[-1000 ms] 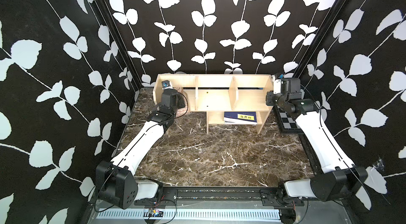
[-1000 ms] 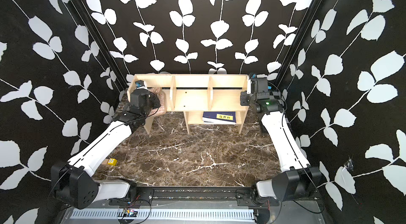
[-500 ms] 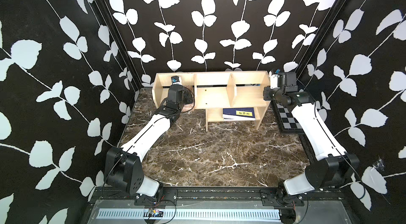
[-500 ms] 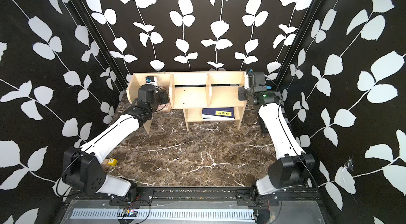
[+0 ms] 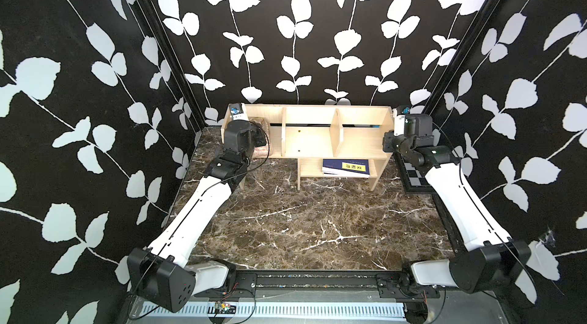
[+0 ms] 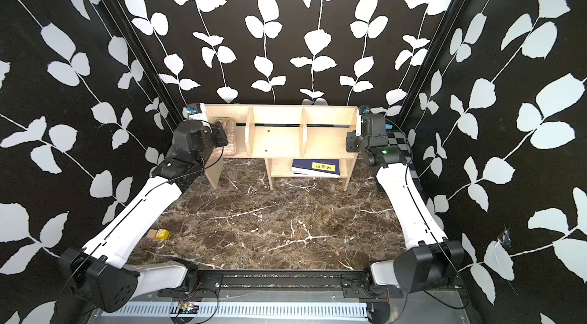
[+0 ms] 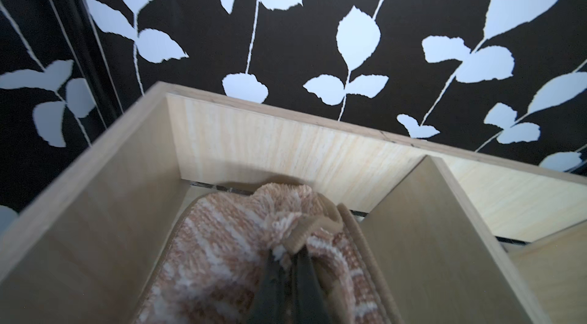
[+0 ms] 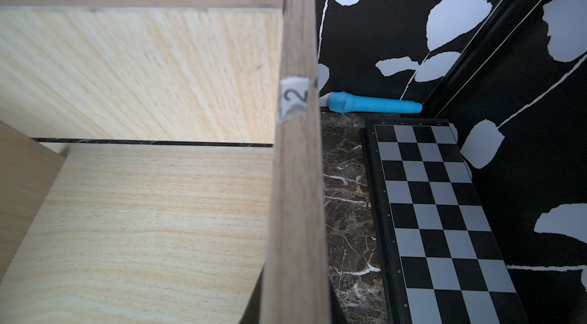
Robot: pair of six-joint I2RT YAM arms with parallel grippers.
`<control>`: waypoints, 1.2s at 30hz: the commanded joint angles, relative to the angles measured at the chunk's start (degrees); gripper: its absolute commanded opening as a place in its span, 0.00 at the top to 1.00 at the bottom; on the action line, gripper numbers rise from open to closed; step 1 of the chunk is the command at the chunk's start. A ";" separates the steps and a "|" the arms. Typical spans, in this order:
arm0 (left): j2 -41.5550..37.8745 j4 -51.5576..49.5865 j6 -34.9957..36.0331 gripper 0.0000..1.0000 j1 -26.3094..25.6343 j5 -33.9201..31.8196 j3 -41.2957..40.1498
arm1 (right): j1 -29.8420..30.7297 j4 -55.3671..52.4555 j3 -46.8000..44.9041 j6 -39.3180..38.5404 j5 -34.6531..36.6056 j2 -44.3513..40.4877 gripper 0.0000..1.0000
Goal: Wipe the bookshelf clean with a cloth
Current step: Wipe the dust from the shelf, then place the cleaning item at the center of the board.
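Observation:
The light-wood bookshelf (image 5: 313, 141) (image 6: 276, 141) stands against the back wall. The pinkish-brown striped cloth (image 7: 222, 259) lies bunched on the floor of its left compartment, and shows in both top views (image 5: 262, 124) (image 6: 229, 128). My left gripper (image 7: 287, 255) (image 5: 259, 138) is inside that compartment, shut on a fold of the cloth. My right gripper (image 8: 293, 306) (image 5: 389, 144) is at the shelf's right end. Its two fingers are closed on either side of the end panel (image 8: 295, 179).
A dark blue book with a yellow label (image 5: 346, 167) lies on the small lower shelf. A black-and-grey chequered board (image 8: 444, 211) (image 5: 416, 179) lies right of the shelf, with a blue microphone-shaped toy (image 8: 371, 105) behind it. A small yellow cube (image 6: 162, 234) sits near the left arm.
My left gripper carried the cloth to the right inside the left compartment, then back to the left. The right gripper has kept its hold on the end panel, shifting only slightly.

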 commanded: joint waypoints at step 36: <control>-26.20 3.28 -10.35 1.00 -5.28 19.29 -36.69 | 2.61 -12.10 -28.62 16.58 10.71 -40.15 0.00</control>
